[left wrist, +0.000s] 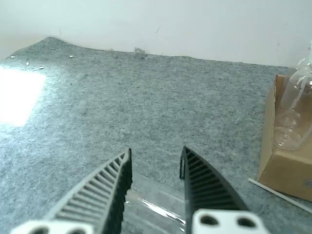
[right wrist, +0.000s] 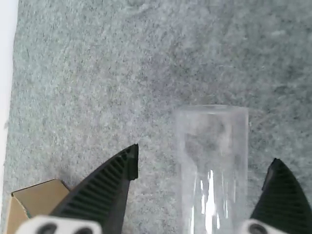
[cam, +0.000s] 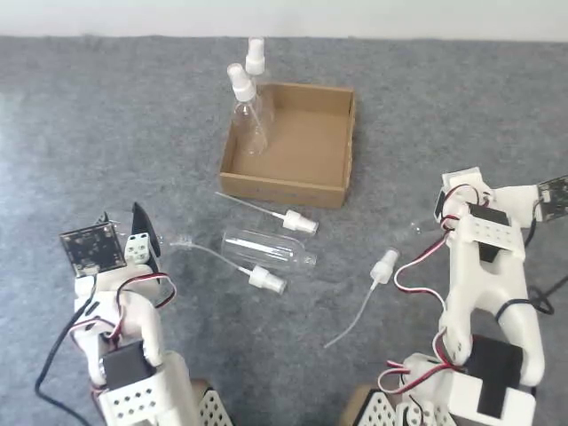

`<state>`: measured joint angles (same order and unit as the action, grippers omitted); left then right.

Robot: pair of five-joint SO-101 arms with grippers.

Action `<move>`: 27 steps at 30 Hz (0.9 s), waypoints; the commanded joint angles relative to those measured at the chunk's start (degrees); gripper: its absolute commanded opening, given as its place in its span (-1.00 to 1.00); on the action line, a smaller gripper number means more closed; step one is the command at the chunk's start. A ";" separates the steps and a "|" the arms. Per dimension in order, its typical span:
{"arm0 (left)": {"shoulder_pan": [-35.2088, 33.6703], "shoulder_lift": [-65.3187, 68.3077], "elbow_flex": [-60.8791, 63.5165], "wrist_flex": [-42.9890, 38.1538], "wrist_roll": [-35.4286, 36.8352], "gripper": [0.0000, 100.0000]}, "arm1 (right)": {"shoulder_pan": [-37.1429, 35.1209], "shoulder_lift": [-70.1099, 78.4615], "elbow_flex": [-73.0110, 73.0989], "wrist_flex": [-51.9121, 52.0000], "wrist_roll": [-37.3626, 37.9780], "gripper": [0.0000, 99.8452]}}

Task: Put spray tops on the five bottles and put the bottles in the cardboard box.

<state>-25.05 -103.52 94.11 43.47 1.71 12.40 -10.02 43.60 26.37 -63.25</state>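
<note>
The right gripper (right wrist: 205,153) has its jaws spread wide. The right bottle (right wrist: 210,195) sits between them, and as far as I can see neither jaw touches it. The left gripper (left wrist: 156,150) has its jaws apart too, though less so, with the left bottle (left wrist: 153,207) lying low between them. I can't tell whether they are pressing on it.

Both look to be at the pick-up stage, so I'd centre each bottle in the jaws before closing. Clear plastic like this is likely to be slick and to squash, so a gentle squeeze on the body is best, leaving the neck free for a top.

Further out, the middle bottle (cam: 266,248) lies on the carpet between two loose spray tops (cam: 300,222). A third top is nearer the right arm. Their long thin tubes will need lining up with the neck before pushing down.

Beyond that is the box (cam: 284,188). The two capped bottles (cam: 248,120) stand at its far left corner, which leaves three bottles to cap.
</note>
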 commanded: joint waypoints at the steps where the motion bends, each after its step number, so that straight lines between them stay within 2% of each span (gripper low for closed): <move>1: -0.09 -0.97 -0.66 -1.93 0.53 -0.70 | 0.22 -1.10 -3.60 0.57 1.23 -0.29; 3: -0.09 -0.97 -0.66 -1.93 0.53 -0.70 | 0.22 -1.80 -3.60 0.84 1.32 -0.29; 8: -0.09 -0.97 -0.66 -1.93 0.44 -0.70 | 0.22 -8.31 -3.78 9.45 1.58 -0.29; 12: -0.09 -0.97 -0.66 -1.93 0.44 -0.70 | 0.22 -12.44 -3.78 12.53 6.33 -0.29; 22: -0.09 -0.97 -0.57 -1.93 0.44 -0.70 | 0.04 -13.85 -4.66 12.62 16.79 -0.29; 27: -0.09 -0.97 -0.57 -1.93 0.44 -0.70 | -3.47 -13.85 -8.18 15.16 25.05 -0.29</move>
<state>-24.97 -103.52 94.11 43.47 1.71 11.52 -19.78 40.79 39.03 -43.65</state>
